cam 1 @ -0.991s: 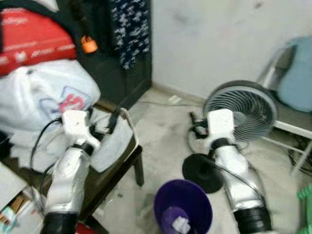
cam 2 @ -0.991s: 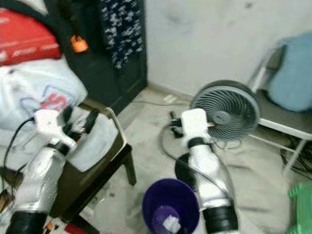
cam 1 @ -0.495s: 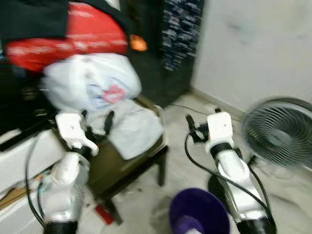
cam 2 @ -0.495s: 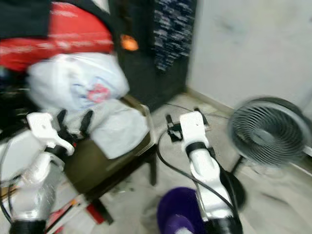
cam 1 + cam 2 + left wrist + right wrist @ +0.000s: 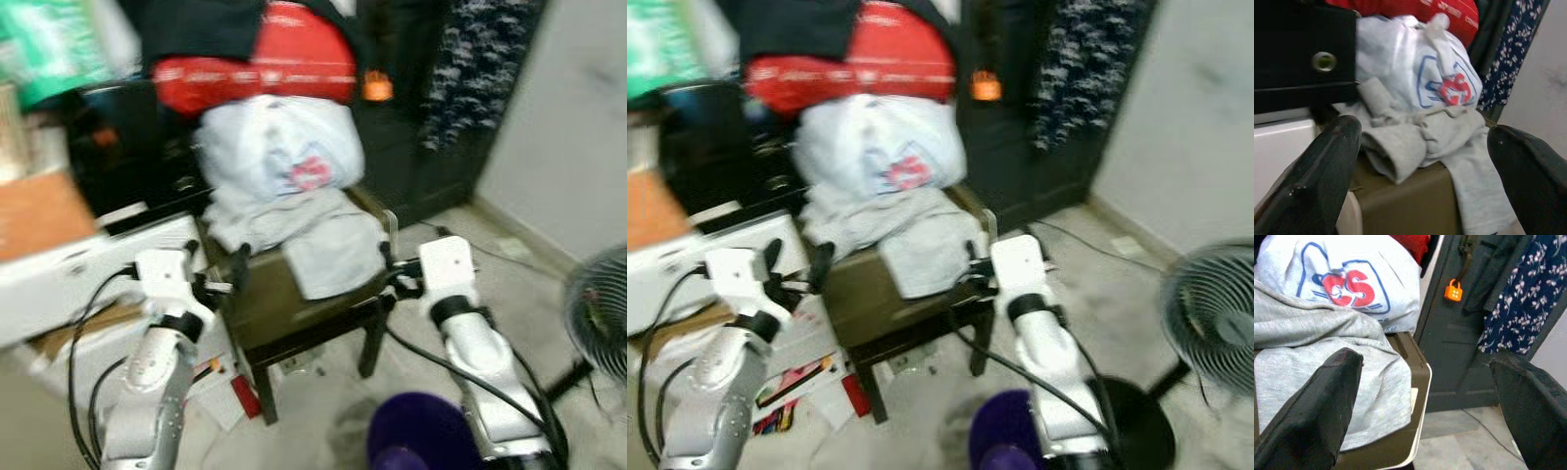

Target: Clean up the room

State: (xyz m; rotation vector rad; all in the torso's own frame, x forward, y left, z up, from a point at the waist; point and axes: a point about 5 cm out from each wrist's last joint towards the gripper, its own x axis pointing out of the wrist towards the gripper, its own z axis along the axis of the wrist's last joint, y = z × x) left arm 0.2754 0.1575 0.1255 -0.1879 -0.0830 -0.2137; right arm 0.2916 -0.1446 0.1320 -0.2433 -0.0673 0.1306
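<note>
Left eye view: you face one brown stool [image 5: 294, 313] carrying one grey garment [image 5: 323, 245], which drapes over the stool's front edge. One white plastic bag [image 5: 279, 147] with a red and blue print sits behind the garment, and one red bag [image 5: 265, 64] lies on top of that. Your left gripper [image 5: 227, 282] hovers at the stool's left edge, jaws spread and empty. Your right gripper [image 5: 1420, 396] is at the stool's right corner, jaws likewise apart and holding nothing. One purple bin [image 5: 421, 446] stands on the grey floor [image 5: 323, 411] in front of the stool; one fan [image 5: 1215, 318] stands to the stool's right. A dark door [image 5: 1464, 333] with one orange padlock [image 5: 1453, 290] rises behind the stool.
</note>
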